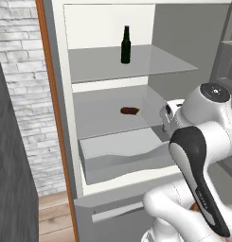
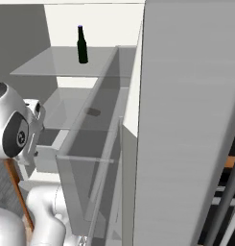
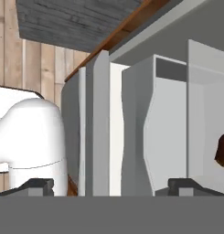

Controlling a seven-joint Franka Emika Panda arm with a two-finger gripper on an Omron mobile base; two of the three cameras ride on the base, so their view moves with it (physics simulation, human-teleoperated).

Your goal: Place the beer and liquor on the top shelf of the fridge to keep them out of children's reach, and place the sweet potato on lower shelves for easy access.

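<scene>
The fridge (image 1: 59, 94) stands open. On its top shelf (image 1: 160, 64) the slim green beer (image 1: 126, 45) stands upright, also visible as the beer (image 2: 82, 44) from the right. One shelf down lies the dark sweet potato (image 1: 129, 111); the sweet potato (image 3: 221, 151) peeks in at the right edge of the hand view. The liquor is out of view. My gripper (image 3: 114, 186) is open, fingertips (image 3: 38, 185) wide apart with nothing between them, rolled sideways in front of the grey drawer (image 3: 163, 137), to the right of the fridge shelves.
The grey drawer (image 1: 122, 156) juts out below the sweet potato's shelf. The open fridge door (image 2: 186, 120) with its clear door bin (image 2: 90, 158) stands close on the right. A brick wall (image 1: 18, 71) and a dark panel (image 1: 8, 189) lie left.
</scene>
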